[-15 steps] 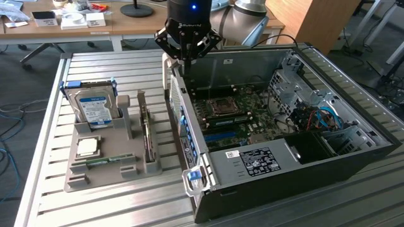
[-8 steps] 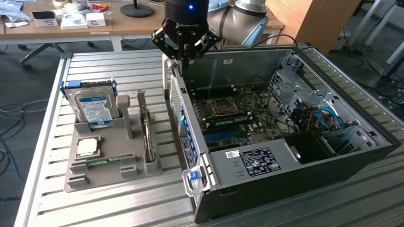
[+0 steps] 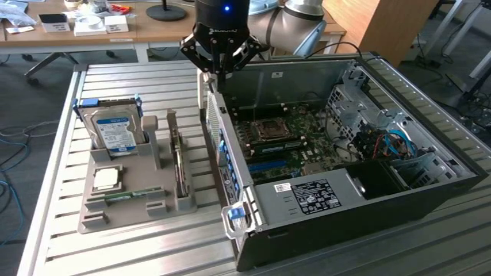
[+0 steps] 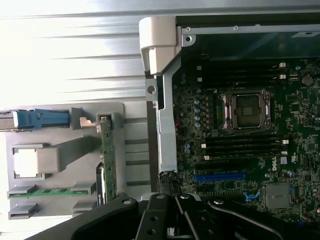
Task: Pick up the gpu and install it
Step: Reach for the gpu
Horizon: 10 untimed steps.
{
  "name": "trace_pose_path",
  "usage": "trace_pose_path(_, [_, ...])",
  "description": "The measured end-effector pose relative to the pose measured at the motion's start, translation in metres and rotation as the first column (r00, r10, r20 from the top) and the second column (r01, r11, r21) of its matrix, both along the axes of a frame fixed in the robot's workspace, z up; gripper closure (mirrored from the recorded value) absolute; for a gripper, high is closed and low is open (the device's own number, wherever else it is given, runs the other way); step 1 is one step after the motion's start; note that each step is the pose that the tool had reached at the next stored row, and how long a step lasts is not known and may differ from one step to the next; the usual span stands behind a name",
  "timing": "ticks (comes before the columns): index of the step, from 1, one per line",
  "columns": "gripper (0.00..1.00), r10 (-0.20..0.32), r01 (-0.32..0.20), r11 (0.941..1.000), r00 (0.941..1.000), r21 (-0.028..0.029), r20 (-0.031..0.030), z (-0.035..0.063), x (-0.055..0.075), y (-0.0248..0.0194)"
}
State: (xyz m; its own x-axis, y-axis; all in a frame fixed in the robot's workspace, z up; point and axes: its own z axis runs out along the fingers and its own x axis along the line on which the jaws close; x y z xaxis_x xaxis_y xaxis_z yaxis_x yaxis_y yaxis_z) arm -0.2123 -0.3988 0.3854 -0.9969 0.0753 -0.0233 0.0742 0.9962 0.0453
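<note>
Hanging above the side wall of the open computer case [image 3: 345, 213], the claw [image 3: 220, 73] is gripping nothing, its jaws pressed together. The gpu [image 3: 178, 158] is standing on edge in the grey holder [image 3: 100, 217] on the slatted table [image 3: 115, 253], just beside the case, well apart from the claw, lower and toward the exterior view's left

Gripper [image 4: 172, 194] has its jaws closed w/ nothing between them, hanging over the case [image 4: 167, 125] wall. The gpu [image 4: 107, 150] stands on edge in a slot of the grey tray [image 4: 50, 115], just beside that wall. The tray also holds the HDD [image 4: 40, 120], CPU [image 4: 26, 163] & RAM stick [image 4: 50, 191]. Inside the case, the mobo [image 4: 240, 165] has an open socket [image 4: 247, 111] & a blue slot [image 4: 220, 177].
</note>
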Motion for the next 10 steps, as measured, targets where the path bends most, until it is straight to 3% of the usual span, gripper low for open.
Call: trace_pose_path(10, [0.89, 0.0, 0.0, 1.0, 1.0, -0.0001, -0.0001, -0.0001, -0.0045, 0.0])
